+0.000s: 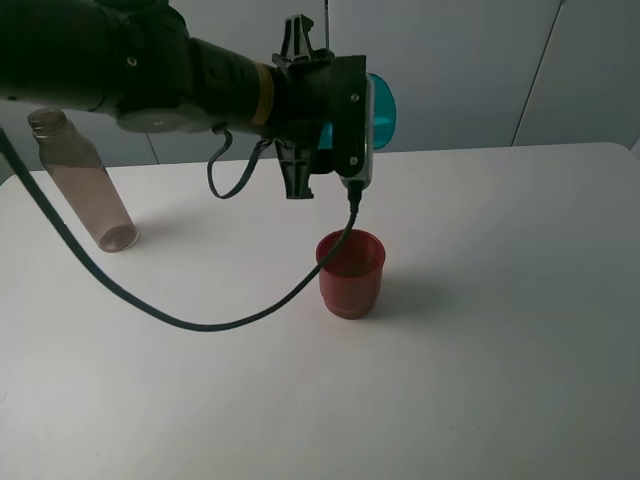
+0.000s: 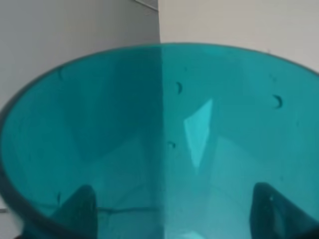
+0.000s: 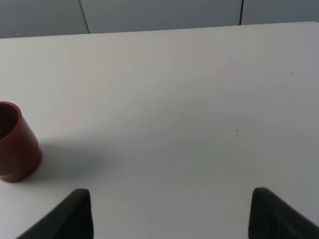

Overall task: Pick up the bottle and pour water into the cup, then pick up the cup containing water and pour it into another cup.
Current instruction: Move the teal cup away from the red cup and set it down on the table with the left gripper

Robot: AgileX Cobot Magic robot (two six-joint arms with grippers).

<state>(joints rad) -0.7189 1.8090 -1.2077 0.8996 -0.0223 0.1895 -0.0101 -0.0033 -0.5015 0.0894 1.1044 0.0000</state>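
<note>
Teal cup at upper centre of the high view, tipped on its side, clenched in the left gripper above the red cup. Red cup upright at centre of the white table. Bottle upright at upper left. Right gripper spread wide, grasping nothing, low over bare table.

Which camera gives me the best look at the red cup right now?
Exterior high: the red cup stands whole and upright on the table, below the left gripper. Right wrist shows it cut off at the frame edge; left wrist doesn't show it.
</note>
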